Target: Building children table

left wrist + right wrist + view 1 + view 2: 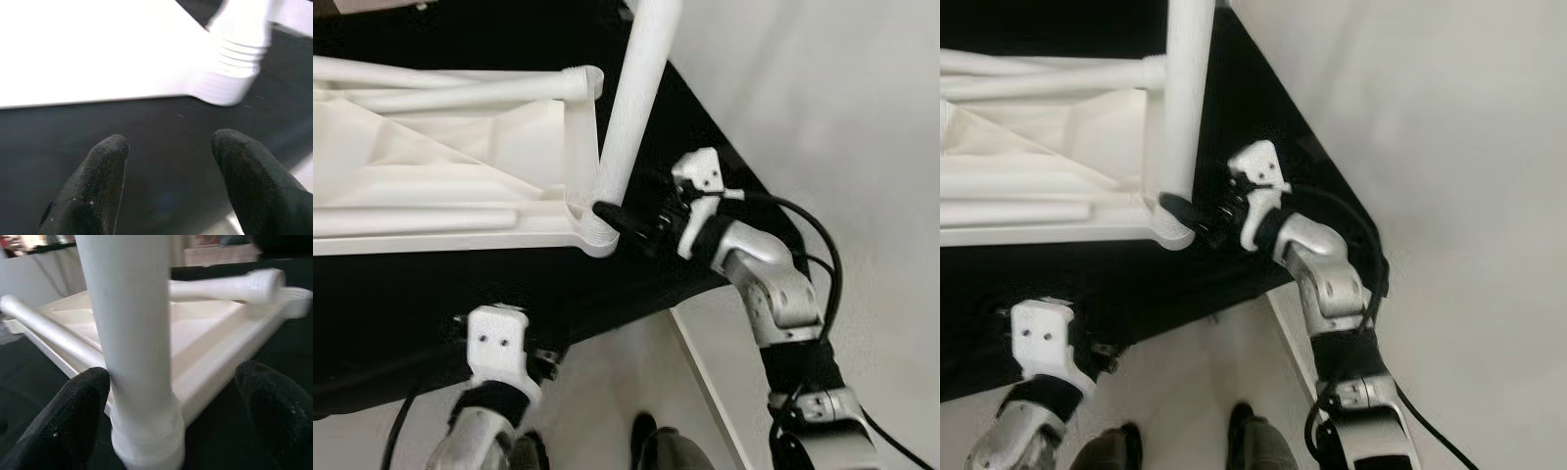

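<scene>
On a black cloth (489,294) that covers the work surface lies the white plastic table top (440,186), upside down, with its ribbed underside facing up. One white table leg (631,108) stands nearly upright in the corner socket (592,233) nearest the robot's right side, leaning slightly away from the top. Three more loose legs (421,217) lie flat across the underside, one along the near edge and another running toward the far corner.

At the base of the standing leg sits the right gripper (168,396), its two black fingers (73,416) spread wide on either side of the leg just above the socket. Whether a fingertip actually touches the leg is hard to say; the wrist view suggests one finger sits right against it.

Near the front edge of the cloth, the left gripper (168,147) hovers over bare black fabric, fingers parted and holding nothing, with the table top's corner a little beyond its tips.
</scene>
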Robot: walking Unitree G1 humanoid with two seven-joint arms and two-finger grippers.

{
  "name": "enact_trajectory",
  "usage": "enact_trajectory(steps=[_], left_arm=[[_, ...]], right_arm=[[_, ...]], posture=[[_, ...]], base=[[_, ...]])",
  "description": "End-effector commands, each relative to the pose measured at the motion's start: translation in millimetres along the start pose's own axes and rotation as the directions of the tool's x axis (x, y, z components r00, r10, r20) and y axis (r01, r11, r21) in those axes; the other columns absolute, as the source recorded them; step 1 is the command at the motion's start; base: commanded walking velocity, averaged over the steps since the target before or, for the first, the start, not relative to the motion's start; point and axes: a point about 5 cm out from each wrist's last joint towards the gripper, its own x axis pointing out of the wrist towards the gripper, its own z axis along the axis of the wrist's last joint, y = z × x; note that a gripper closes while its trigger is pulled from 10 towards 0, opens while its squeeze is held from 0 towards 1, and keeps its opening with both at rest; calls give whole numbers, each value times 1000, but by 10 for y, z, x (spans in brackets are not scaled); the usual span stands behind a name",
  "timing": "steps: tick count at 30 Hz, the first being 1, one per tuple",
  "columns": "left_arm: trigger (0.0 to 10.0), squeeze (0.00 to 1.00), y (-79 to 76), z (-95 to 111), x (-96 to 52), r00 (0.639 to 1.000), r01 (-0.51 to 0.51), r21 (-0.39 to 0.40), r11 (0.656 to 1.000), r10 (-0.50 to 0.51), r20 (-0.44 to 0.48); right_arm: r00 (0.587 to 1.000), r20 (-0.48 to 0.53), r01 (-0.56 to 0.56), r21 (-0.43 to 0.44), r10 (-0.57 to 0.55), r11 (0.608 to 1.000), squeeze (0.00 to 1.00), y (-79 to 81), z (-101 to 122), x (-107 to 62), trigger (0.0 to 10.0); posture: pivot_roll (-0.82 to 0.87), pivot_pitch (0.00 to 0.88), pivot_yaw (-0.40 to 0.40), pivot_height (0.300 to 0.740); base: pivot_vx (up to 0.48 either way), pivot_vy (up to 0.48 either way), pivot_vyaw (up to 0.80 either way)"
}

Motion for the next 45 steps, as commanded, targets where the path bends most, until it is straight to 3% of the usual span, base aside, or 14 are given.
enact_trajectory(steps=[1, 11, 12, 15, 18, 23, 28, 30, 34, 45], left_arm=[[10000, 0, 53, -53, -5, 999, -31, 14, 999, 31, -18], [10000, 0, 254, -79, 91, 997, -74, 120, 990, 75, 1], [10000, 0, 316, -130, 48, 995, -91, 130, 987, 96, -35], [10000, 0, 329, -149, 24, 994, -91, 126, 988, 98, -51], [10000, 0, 314, -227, -66, 987, -110, 150, 982, 126, -97], [10000, 0, 274, -252, -123, 981, -147, 199, 969, 168, -96], [10000, 0, 189, -210, -118, 991, -100, 286, 953, 122, -62], [10000, 0, 174, -209, -122, 992, -90, 304, 948, 113, -58], [10000, 0, 146, -205, -120, 994, -66, 307, 949, 88, -58], [10000, 0, 152, -205, -104, 993, -79, 284, 956, 101, -64]], right_arm=[[1000, 0, 25, 0, -25, 1000, 0, -6, -35, -75, 10000], [996, -15, 91, 45, -91, 995, 0, 132, -288, -171, 10000], [980, -92, 177, 19, -175, 984, 0, 187, -470, -238, 10000], [973, -124, 199, 6, -197, 980, 0, 218, -540, -266, 10000], [950, -194, 238, -62, -245, 969, 0, 313, -703, -342, 10000], [941, -193, 269, -67, -277, 961, 0, 232, -686, -365, 10000], [931, -203, 306, -21, -304, 952, 0, 145, -699, -408, 10000], [920, -224, 322, -43, -323, 946, 0, 130, -714, -415, 10000], [903, -226, 361, -60, -365, 930, 0, 112, -700, -441, 10000], [909, -227, 343, -68, -349, 937, 0, 135, -715, -457, 10000]], posture=[[7, 145, -57, 740], [-19, 82, -27, 740], [-19, 74, -22, 740], [-19, 74, -22, 740], [-16, 72, -33, 740], [-16, 71, -36, 740], [-8, 81, -44, 740], [-14, 84, -42, 740], [-25, 92, -38, 740], [-32, 97, -31, 740]], base=[[0, 0, 0], [0, 0, 0], [0, 0, 0], [0, 0, 0], [0, -480, 0], [0, -480, 0], [0, 0, 746], [0, 0, 712], [0, 0, 0], [0, 0, 0]])
